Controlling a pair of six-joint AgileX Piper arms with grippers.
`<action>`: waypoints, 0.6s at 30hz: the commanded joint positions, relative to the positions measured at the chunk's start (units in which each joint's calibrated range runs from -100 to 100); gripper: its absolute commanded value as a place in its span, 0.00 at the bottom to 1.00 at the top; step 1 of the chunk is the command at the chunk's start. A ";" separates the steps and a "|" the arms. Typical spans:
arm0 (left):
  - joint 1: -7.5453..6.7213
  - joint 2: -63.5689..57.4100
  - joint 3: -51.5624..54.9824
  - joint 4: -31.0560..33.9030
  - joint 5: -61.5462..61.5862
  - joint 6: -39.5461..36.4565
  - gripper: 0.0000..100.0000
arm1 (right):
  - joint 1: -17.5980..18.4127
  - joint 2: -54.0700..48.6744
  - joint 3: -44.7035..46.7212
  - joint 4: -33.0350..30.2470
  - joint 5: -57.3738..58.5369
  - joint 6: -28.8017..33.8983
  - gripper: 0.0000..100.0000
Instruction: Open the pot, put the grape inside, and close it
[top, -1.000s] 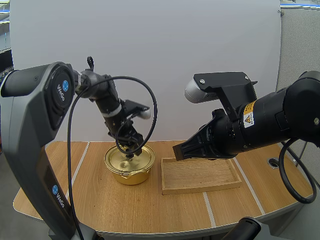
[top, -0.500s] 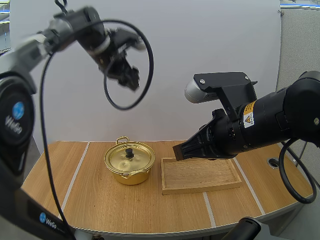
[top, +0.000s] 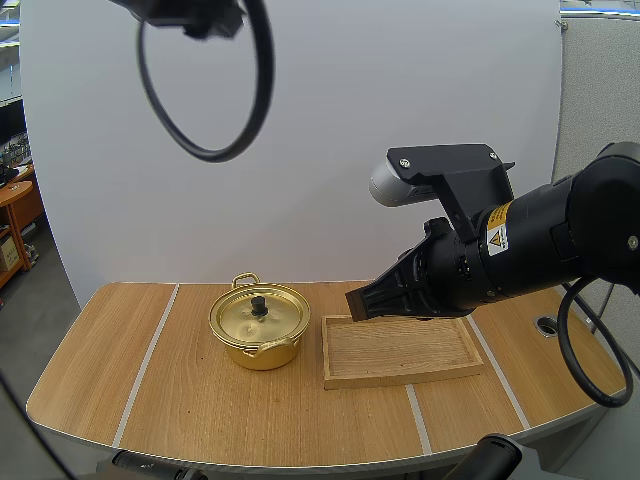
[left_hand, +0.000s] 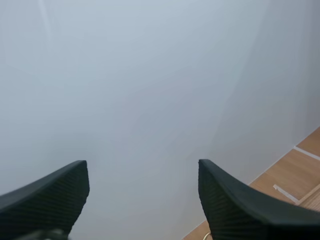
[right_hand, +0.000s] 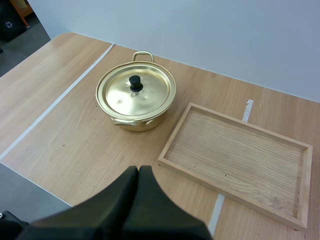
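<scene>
Sitting on the table, pot is wearing its lid, hiding the inside, just beside tray. Left end effector is hanging high, fingers spread, pinching nothing. Right end effector is hovering near the tray, fingers pressed together.

The pot and its lid are glossy gold-coloured metal, the knob matt black. Tray and table are smooth, matt, grained wood. The left end effector has ribbed matt black inner faces.
</scene>
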 joint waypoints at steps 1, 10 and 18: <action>-0.15 -8.17 -0.25 0.26 0.59 -4.08 1.00 | -0.73 -0.71 0.14 0.14 0.31 -0.06 0.00; -0.15 -20.62 1.21 1.83 0.59 -7.13 0.00 | -5.83 -0.71 0.14 2.91 0.31 0.06 0.00; -0.15 -31.88 15.24 1.82 0.59 -7.33 0.00 | -9.86 -3.39 0.14 3.19 -2.74 1.87 0.00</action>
